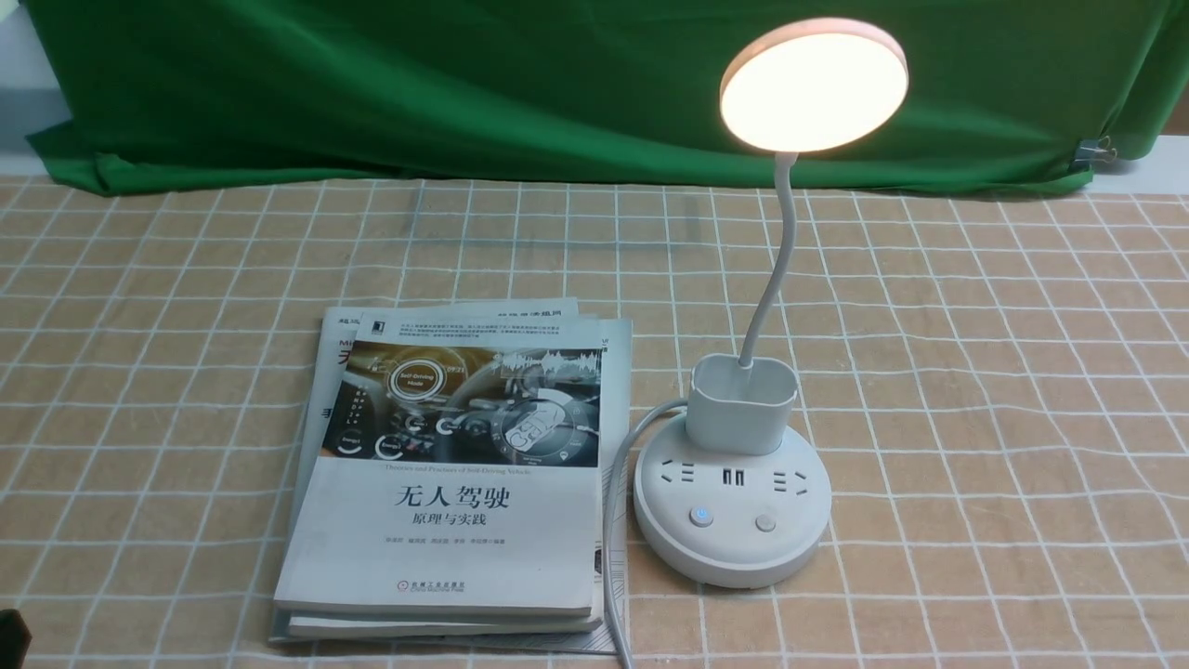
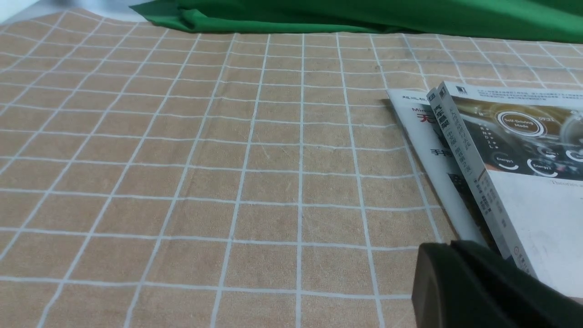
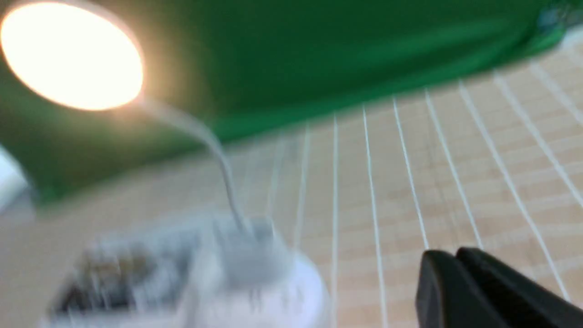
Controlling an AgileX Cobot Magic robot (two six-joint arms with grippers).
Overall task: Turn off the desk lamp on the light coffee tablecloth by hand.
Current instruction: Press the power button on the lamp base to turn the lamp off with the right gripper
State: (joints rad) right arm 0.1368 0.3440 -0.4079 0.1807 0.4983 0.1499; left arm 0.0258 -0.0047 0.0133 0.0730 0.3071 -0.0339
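The white desk lamp (image 1: 734,502) stands on the light coffee tablecloth (image 1: 975,390), right of centre. Its disc head (image 1: 814,84) glows. Its round base has two buttons; the left button (image 1: 701,517) shows a blue light, the right button (image 1: 765,523) is plain. The lamp also shows blurred in the right wrist view (image 3: 255,273), head lit (image 3: 70,57). My right gripper (image 3: 455,255) is shut and empty, above the cloth beside the lamp base. My left gripper (image 2: 451,248) is shut and empty, next to the books. Only a dark corner of the left arm (image 1: 11,636) shows in the front view.
A stack of books (image 1: 455,474) lies left of the lamp, also in the left wrist view (image 2: 501,150). The lamp's white cable (image 1: 615,520) runs between books and base toward the near edge. A green backdrop cloth (image 1: 464,84) hangs behind.
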